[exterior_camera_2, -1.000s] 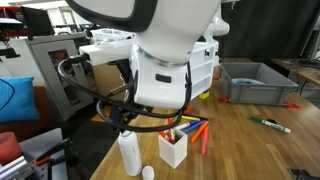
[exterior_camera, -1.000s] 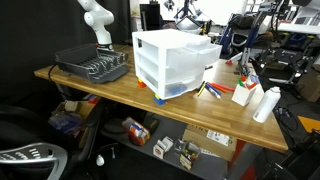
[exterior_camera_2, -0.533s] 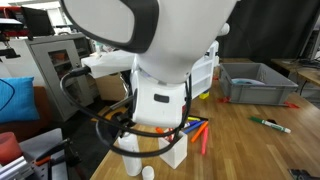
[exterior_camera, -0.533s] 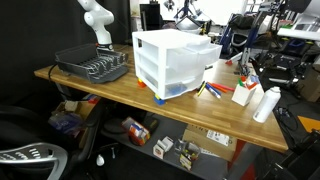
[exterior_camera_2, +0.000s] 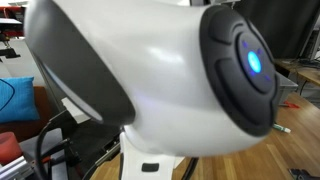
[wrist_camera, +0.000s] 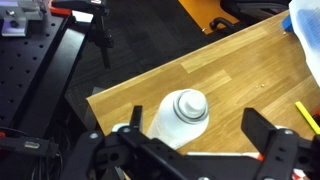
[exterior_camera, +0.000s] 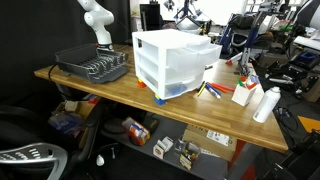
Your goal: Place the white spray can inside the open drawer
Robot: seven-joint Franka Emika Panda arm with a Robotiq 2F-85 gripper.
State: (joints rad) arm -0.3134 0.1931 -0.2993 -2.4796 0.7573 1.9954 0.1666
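Two fingers (wrist_camera: 270,145) spread wide, gripper (wrist_camera: 198,122) released, white spray can (wrist_camera: 187,108) upright between them on wooden table (wrist_camera: 250,70), open drawer (exterior_camera: 203,49) well apart.

Robotics lab or workshop. Evidence on view:
- wooden table (exterior_camera: 110,82), used as a bench
- white jointed robot arm (exterior_camera: 95,20) behind it at eleven o'clock
- dark equipment frames and cabling (exterior_camera: 275,45) crowding the back at two o'clock
- loose boxes and clutter (exterior_camera: 165,148) on the shelf beneath
- black perforated mounting board (wrist_camera: 30,75) at nine o'clock in the wrist view
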